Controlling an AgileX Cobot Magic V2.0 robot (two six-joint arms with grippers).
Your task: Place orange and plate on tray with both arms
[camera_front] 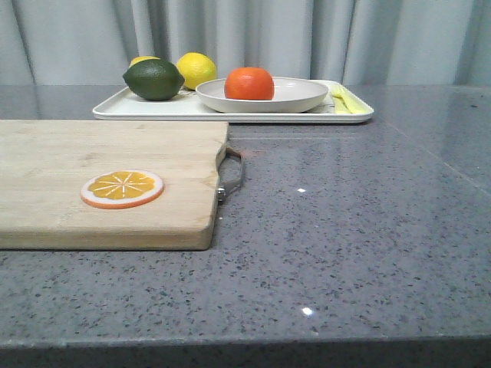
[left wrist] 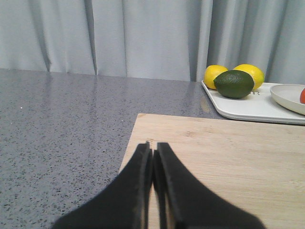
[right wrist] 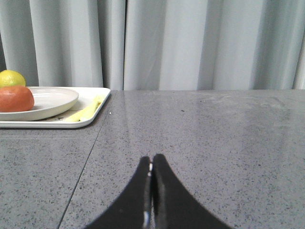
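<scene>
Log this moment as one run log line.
round orange-red orange: in off-white plate | plate: on white rectangular tray | left gripper: shut, empty | right gripper: shut, empty

One orange (camera_front: 249, 83), one plate (camera_front: 295, 98), one tray (camera_front: 153, 107), two lemons (camera_front: 197, 69), one lime (camera_front: 154, 80), one orange slice (camera_front: 122, 188), one cutting board (camera_front: 92, 153), two pincers (left wrist: 153, 157)

Even soft light; small glare specks on countertop (camera_front: 307, 310); near claws blurred.

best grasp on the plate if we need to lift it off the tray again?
Pinch the plate by its raised rim at the robot's-right edge, coming in low from that side. The orange sits left of centre in it and the lime crowds the left. The tray rim is low.
</scene>
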